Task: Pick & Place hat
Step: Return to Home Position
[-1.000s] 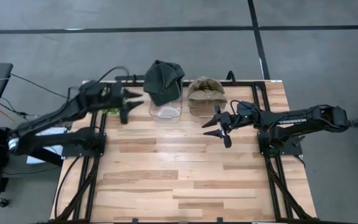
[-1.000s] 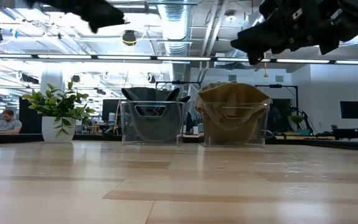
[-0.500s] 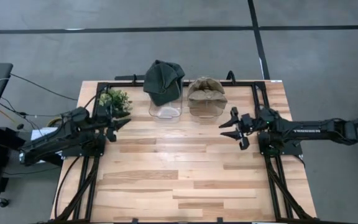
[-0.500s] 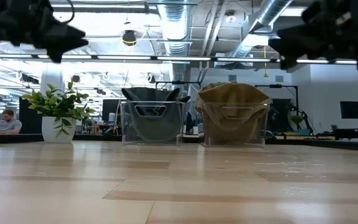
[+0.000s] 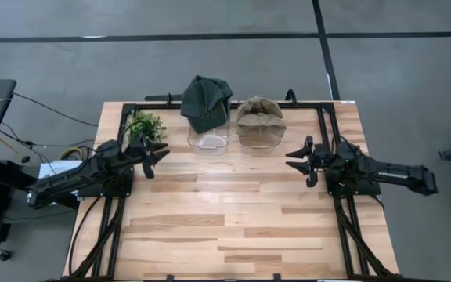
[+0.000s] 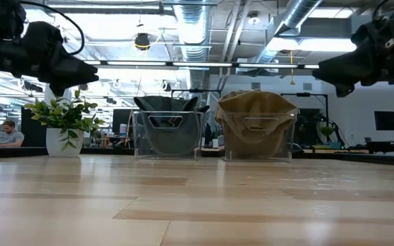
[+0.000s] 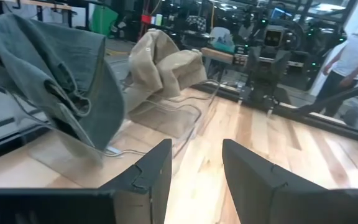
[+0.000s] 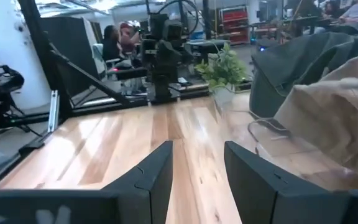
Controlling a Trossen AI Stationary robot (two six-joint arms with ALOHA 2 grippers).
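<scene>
Table [image 5: 233, 227] far edge: caps [image 5: 206, 100] binned. Park your left gripper [image 5: 156, 154] and right gripper [image 5: 297, 159], fingers spread and empty, at the side edges.

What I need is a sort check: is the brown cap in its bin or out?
In. The brown cap fills the right clear bin, crown bulging above the rim; left gripper and right gripper hang open, aside.
</scene>
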